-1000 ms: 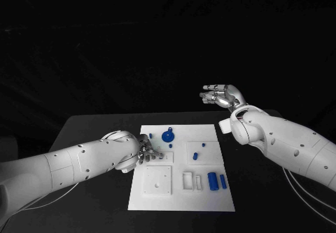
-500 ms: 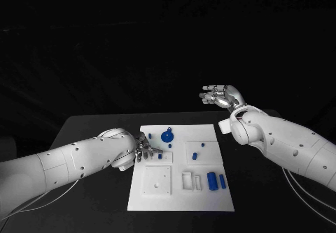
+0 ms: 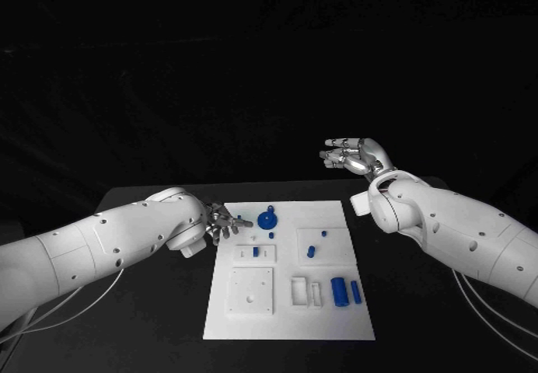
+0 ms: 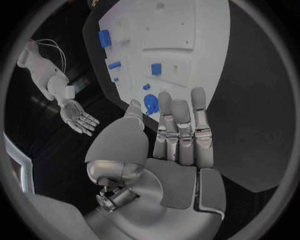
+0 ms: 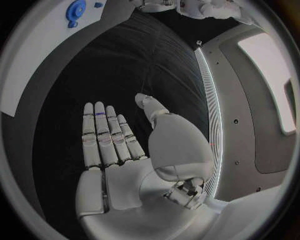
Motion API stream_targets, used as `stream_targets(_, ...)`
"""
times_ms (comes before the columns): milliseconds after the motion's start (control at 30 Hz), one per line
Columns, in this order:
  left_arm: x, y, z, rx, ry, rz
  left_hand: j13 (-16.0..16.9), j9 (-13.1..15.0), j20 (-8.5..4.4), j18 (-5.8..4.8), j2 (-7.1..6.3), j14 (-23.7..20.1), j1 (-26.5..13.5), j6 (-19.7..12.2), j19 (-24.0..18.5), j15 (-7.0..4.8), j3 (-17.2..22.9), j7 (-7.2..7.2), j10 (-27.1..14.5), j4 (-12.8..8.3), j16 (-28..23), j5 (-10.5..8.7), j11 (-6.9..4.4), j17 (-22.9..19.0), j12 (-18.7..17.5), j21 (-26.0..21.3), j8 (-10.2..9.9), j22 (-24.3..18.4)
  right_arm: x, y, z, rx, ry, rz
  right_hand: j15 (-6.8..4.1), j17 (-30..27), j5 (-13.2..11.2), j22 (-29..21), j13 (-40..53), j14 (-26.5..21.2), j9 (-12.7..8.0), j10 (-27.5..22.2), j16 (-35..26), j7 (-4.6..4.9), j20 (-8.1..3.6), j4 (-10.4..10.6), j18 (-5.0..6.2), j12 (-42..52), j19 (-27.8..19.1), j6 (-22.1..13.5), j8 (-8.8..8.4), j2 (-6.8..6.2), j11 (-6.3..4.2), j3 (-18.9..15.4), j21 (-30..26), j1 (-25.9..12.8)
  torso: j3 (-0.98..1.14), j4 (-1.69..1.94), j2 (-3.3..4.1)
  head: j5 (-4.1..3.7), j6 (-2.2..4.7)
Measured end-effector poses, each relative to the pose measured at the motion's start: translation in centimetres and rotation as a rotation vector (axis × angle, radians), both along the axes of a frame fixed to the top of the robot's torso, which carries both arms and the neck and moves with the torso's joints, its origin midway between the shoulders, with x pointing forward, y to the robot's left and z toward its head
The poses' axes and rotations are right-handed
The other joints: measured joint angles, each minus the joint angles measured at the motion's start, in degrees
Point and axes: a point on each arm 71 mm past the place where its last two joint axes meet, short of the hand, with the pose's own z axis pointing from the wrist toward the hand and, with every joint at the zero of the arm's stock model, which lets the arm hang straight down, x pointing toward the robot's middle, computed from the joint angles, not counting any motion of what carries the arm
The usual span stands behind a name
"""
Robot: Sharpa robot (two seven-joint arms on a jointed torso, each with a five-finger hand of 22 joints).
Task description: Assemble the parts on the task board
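The white task board [image 3: 286, 322] lies in the middle of the black table. On it are a round blue disc part [image 3: 269, 218], a small blue piece [image 3: 256, 252] in a small raised plate, another small piece [image 3: 312, 250] and two blue cylinders [image 3: 347, 291]. My left hand [image 3: 225, 221] hovers at the board's far left edge, beside the disc, fingers stretched and holding nothing. The left wrist view has these straight fingers [image 4: 181, 130] over the board [image 4: 181, 30] near the disc [image 4: 150, 104]. My right hand [image 3: 357, 154] is raised beyond the table's far edge, flat and empty [image 5: 109, 140].
Several raised white plates with holes and slots sit on the board, one square plate [image 3: 253, 290] at the near left. Bare black table [image 3: 146, 311] lies on both sides of the board. A corner of the board [image 5: 31, 65] with the disc [image 5: 76, 8] appears in the right wrist view.
My left hand has drawn back from the small raised plate toward the board's far left edge, uncovering the small blue piece there. My right hand has stayed put.
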Motion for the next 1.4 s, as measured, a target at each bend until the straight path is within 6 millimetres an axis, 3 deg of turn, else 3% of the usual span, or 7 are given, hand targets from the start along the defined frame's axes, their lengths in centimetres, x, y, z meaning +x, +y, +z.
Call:
stream_targets(100,1.1,1.3,0.5,0.008,0.0,0.041,-0.5,-2.9,0.0,0.0,1.28,-0.2,1.1,-0.2,0.0,0.19,-0.8,0.19,-0.1,-1.9,-0.5,6.73,0.15,-0.7,-0.5,-0.7,-0.2,-0.1,0.0,0.0,0.0,0.0,0.001,0.0,0.0,0.0,0.2,0.0,0.0,0.0,0.0,0.0,0.0,0.0,0.0,0.1,0.0,0.0,0.0,0.0,0.0,0.0,0.0,-0.1,0.0,0.0,0.03,-0.07,0.02,0.16,0.18)
stream_targets(200,1.8,2.1,0.6,0.017,0.006,0.07,-0.7,-4.3,0.0,0.0,1.55,-0.2,1.4,-0.2,0.0,0.19,-1.9,0.19,-0.1,-3.1,-0.5,8.95,0.15,-1.0,-0.5,-1.2,0.1,-0.2,0.0,0.0,0.0,0.0,0.002,0.002,0.0,0.0,0.5,0.0,0.0,0.0,0.0,0.0,0.0,0.0,0.0,0.2,0.0,0.0,0.0,0.0,0.0,0.0,0.0,-0.2,0.0,0.0,0.03,-0.14,0.08,0.26,0.49)
stream_targets(500,4.0,3.2,1.0,0.042,0.012,0.12,-0.8,-6.2,0.37,0.01,2.12,-1.2,0.8,-2.0,-0.1,0.6,-3.0,0.73,-1.4,-3.1,-0.5,8.99,0.37,-1.8,-0.7,-2.7,1.7,0.0,0.0,0.3,-0.1,0.002,0.008,0.012,0.0,0.0,0.5,0.0,0.0,0.0,0.0,0.0,0.0,0.0,0.0,0.5,0.01,0.2,0.0,0.0,0.0,0.24,0.0,-0.5,0.0,-0.2,0.08,-0.46,0.25,0.62,1.08)
stream_targets(667,4.8,3.2,1.0,0.048,0.001,0.116,-0.7,-4.6,0.53,0.0,2.32,-2.0,0.6,-4.0,-0.3,0.58,-3.2,0.68,-2.3,-1.4,0.2,8.99,0.66,-2.3,0.3,-3.0,5.2,0.0,0.0,0.6,-0.1,0.005,0.011,0.019,0.0,0.0,0.5,0.0,0.0,0.0,0.0,-0.2,0.0,0.0,0.0,0.5,0.0,0.2,0.0,0.0,0.0,0.24,0.21,-0.8,0.0,-0.2,0.1,-0.68,0.41,0.79,1.29)
stream_targets(900,5.5,3.1,1.1,0.054,-0.024,0.087,-0.6,-0.9,0.53,0.01,1.56,-2.2,-0.2,-6.7,-0.3,0.38,-3.2,0.16,-2.8,0.0,1.8,8.99,0.18,-2.9,1.8,-3.0,11.9,0.0,0.1,0.9,-0.2,0.009,0.016,0.022,0.19,0.0,0.5,0.0,0.0,-0.2,-0.1,-0.2,0.0,0.22,0.0,0.2,0.0,0.2,0.0,-0.2,0.0,0.24,0.21,-1.0,0.0,-0.2,0.26,-1.14,0.8,1.27,1.75)
stream_targets(1133,5.8,2.6,0.8,0.068,-0.027,0.054,0.5,5.5,0.52,0.01,1.68,-2.8,-1.8,-10.2,-0.3,0.1,-3.1,-0.62,-4.2,1.0,3.8,9.28,-0.05,-2.6,5.3,-2.5,21.1,0.0,0.1,1.4,-0.2,0.015,0.018,0.028,0.19,0.0,0.5,0.0,0.0,-0.2,-0.1,-0.2,0.0,0.2,0.0,0.4,0.01,0.2,0.0,-0.6,0.0,0.24,0.21,-1.6,0.0,-0.2,0.46,-1.55,1.17,1.65,2.02)
stream_targets(1400,5.9,1.8,0.1,0.079,-0.019,0.027,0.3,5.3,0.52,0.01,1.84,-3.0,-2.0,-10.6,-0.3,0.29,-3.0,-0.63,-4.2,1.1,4.4,9.28,-0.05,-2.7,5.7,-2.5,22.0,0.0,0.1,1.6,-0.2,0.018,0.019,0.033,0.39,0.0,0.9,0.0,0.0,-0.4,-0.1,-0.4,0.0,0.21,0.22,0.4,0.0,0.2,-0.2,-1.0,-0.21,0.24,0.42,-2.5,0.0,-0.2,0.49,-1.83,1.4,1.43,2.06)
